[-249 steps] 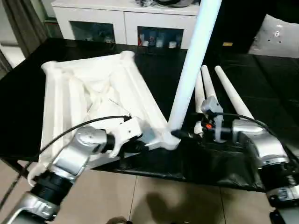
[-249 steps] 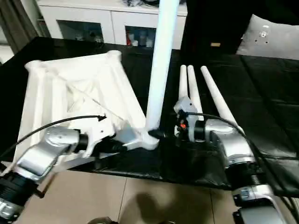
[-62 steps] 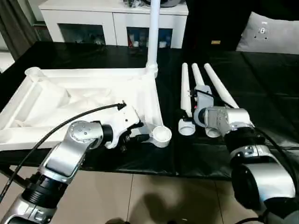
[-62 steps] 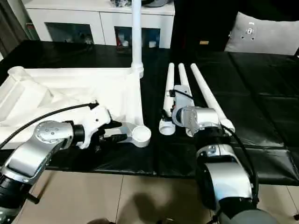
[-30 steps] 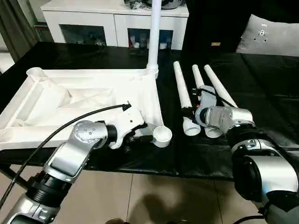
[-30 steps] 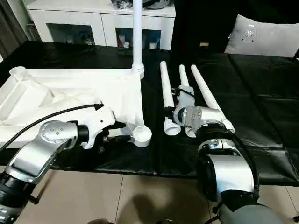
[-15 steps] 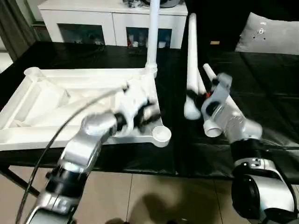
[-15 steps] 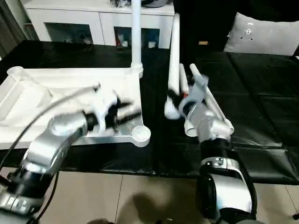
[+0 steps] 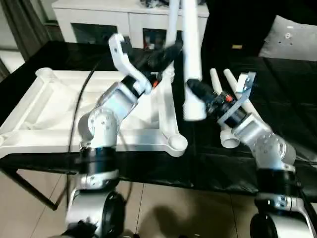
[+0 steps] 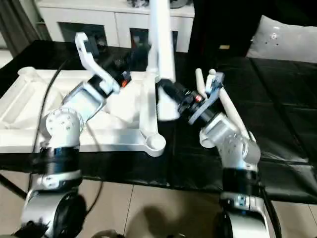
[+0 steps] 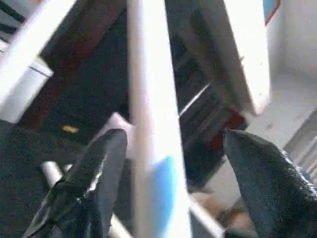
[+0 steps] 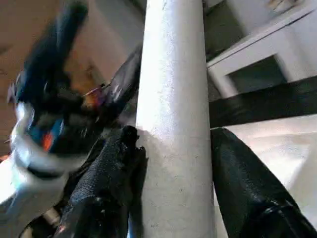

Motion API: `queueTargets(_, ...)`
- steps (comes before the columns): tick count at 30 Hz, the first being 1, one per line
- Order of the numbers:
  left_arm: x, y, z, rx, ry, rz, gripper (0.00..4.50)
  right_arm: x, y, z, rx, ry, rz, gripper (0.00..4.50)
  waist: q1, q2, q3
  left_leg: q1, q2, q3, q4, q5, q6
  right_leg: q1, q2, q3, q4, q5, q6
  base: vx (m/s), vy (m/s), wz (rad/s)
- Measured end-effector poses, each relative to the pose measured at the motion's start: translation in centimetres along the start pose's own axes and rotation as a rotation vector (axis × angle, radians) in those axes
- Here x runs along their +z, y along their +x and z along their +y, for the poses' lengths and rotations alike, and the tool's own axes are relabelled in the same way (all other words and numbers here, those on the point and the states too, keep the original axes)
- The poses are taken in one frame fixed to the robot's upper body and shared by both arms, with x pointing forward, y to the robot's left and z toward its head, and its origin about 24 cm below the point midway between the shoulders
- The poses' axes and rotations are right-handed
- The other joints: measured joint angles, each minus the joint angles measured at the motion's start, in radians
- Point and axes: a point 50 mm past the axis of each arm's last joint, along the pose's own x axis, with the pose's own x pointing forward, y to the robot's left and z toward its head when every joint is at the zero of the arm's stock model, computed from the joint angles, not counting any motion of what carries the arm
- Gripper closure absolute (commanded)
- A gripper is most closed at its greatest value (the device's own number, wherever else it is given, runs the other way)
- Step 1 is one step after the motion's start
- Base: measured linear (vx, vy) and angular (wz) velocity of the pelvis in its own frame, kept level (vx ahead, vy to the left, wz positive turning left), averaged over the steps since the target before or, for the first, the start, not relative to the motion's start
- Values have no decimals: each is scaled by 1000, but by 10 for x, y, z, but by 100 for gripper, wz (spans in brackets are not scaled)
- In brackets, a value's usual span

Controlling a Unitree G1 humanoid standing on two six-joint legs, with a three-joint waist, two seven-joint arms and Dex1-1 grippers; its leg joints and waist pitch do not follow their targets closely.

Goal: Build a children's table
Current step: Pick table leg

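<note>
Nearby, two loose legs [image 9: 225,82], white cabinet [image 9: 133,20]

The raised leg [image 9: 190,59] runs off the top edge of the frame, so its far end stays unseen. The left gripper [image 9: 166,53] is smeared into a dark blur at upper centre. Two legs lying on the table [image 9: 224,82] are partly hidden behind the right arm [image 9: 257,136].
</note>
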Motion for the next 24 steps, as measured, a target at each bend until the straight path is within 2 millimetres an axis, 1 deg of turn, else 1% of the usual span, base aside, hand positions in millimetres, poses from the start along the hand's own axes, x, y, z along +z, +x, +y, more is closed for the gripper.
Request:
queueTargets(2, -3, 2, -2, -11, -49, 16, 59, -2, 0, 8, 58, 11, 12, 262, 4, 0, 0, -1, 0, 0, 0, -1, 1, 0, 0, 0, -1, 0, 0, 0, 0, 0)
queueTargets(6, -9, 4, -6, -35, -113, 49, 59, -6, 0, 16, 116, 23, 31, 262, 10, 0, 0, -1, 0, 0, 0, -1, 2, 0, 0, 0, -2, 0, 0, 0, 0, 0)
queueTargets(13, -12, 5, -8, -30, -138, 74, 59, -14, -1, 17, 129, 44, 59, 262, 14, 0, 0, -1, 0, 0, 0, -1, 2, 0, 0, -1, -2, -1, 2, 0, 0, 0)
queueTargets(14, -13, 4, -8, -28, -140, 78, 78, -14, -1, 17, 130, 42, 64, 262, 14, 0, 0, -1, 0, 0, 0, -1, 2, 0, 0, -1, -2, -1, 3, 0, 0, 0)
queueTargets(15, -13, 4, -8, -27, -140, 80, 88, -15, -1, 17, 130, 42, 66, 262, 14, 0, 0, -1, 0, 0, 0, -1, 2, 0, 0, -1, -2, -1, 3, 0, 0, 0)
queueTargets(16, -14, 3, -8, -25, -139, 80, 88, -15, -1, 17, 130, 41, 67, 262, 14, 0, 0, -1, 0, 0, 0, -1, 2, 0, 0, -1, -2, -1, 3, 0, 0, 0)
queueTargets(17, -15, 2, -7, -19, -138, 82, 106, -14, -1, 17, 125, 33, 68, 262, 14, 0, 0, -1, 0, 0, 0, -1, 2, 0, 0, -1, -2, -1, 3, 0, 0, 0)
queueTargets(18, -15, 1, -7, -15, -134, 84, 106, -15, 0, 17, 119, 21, 71, 262, 14, 0, 0, -1, 0, 0, 0, -1, 2, 0, 0, -1, -2, -1, 3, 0, 0, 0)
queueTargets(21, -17, -1, -6, 4, -105, 84, 130, -16, 1, 16, 105, -37, 82, 262, 14, 0, 0, -1, 0, 0, 0, -1, 1, 0, 0, -1, -3, -2, 3, 0, 0, 0)
queueTargets(22, -18, -2, -5, 13, -87, 83, 130, -17, 2, 16, 100, -56, 86, 262, 14, 0, 0, -1, 0, 0, -1, -1, 1, 0, 0, -1, -3, -2, 3, 0, 0, 0)
queueTargets(24, -20, -3, -3, 45, -35, 86, 150, -20, 4, 15, 74, -104, 97, 262, 13, 0, 0, -1, 0, 0, -1, -1, 1, 0, 0, -1, -3, -2, 4, 0, 0, 0)
